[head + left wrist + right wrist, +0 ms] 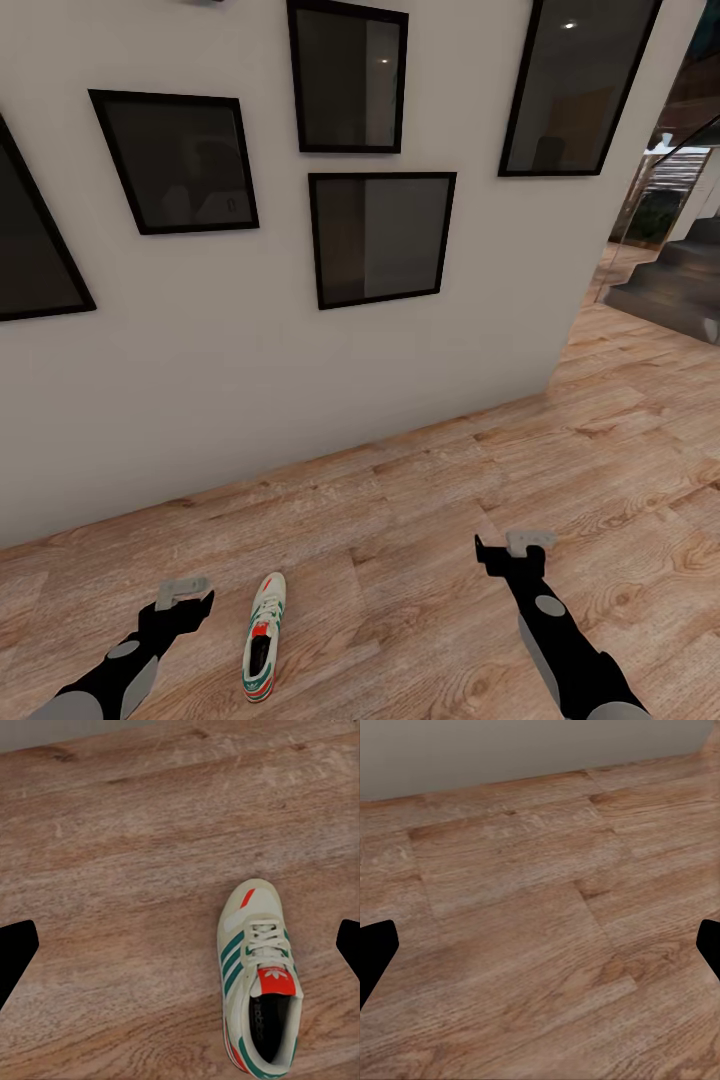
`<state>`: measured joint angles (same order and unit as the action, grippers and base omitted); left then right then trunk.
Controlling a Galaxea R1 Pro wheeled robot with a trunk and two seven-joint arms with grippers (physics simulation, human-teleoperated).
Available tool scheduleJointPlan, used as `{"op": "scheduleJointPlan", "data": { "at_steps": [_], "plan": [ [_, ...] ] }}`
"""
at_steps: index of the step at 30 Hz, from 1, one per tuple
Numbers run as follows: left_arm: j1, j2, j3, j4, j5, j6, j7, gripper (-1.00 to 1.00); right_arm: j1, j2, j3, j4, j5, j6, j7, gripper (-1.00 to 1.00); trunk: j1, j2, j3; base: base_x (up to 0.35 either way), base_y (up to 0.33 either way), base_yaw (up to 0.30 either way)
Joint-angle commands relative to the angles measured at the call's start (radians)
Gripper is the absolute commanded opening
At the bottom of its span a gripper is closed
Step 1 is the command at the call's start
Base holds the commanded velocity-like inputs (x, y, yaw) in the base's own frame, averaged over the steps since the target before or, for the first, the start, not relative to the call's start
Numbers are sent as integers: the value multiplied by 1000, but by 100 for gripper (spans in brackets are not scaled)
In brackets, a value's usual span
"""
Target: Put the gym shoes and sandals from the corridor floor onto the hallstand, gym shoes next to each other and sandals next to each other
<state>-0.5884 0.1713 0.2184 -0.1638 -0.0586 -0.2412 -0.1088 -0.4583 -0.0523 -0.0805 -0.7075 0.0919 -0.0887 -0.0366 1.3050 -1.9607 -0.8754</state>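
One gym shoe [264, 636] lies on the corridor floor [420, 520], toe toward 12 o'clock, just at 3 o'clock of the left gripper [186, 592]. Both the left gripper and the right gripper [512, 548] hang wide open, holding nothing.

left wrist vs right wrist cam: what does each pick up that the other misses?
Left wrist alone: one gym shoe lying on the boards, white with green side stripes, a red tongue patch and white laces, its opening facing up. It lies off to one side of the gap between the fingers, not between them.

Right wrist alone: the end of the pale wall, at the top right.

Both: the wood-plank corridor floor, and dark fingertips at the two picture edges, set wide apart with nothing held.
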Motion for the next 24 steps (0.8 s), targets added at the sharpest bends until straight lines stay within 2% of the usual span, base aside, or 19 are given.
{"op": "scheduleJointPlan", "data": {
  "at_steps": [1,10,11,12,24],
  "plan": [
    [-1,0,9,1,-6,-3,-6,100,0,0,-1,0,10,-2,-3,100,0,0,-1,0,0,0],
    [-2,-19,5,1,-10,0,-6,100,0,-1,-2,-6,10,-1,-3,100,0,0,-1,0,0,0],
    [-4,-22,-16,0,-9,6,-6,100,0,-2,-3,-7,12,3,-4,100,0,0,-1,0,0,0],
    [-5,-23,-19,0,-9,7,-6,100,0,-2,-4,-7,12,4,-4,100,0,0,-1,0,0,-5],
    [-13,-31,-34,0,-8,12,-6,100,0,-4,-7,-7,11,44,-3,100,46,-84,-48,0,0,-102]
  ]
}}
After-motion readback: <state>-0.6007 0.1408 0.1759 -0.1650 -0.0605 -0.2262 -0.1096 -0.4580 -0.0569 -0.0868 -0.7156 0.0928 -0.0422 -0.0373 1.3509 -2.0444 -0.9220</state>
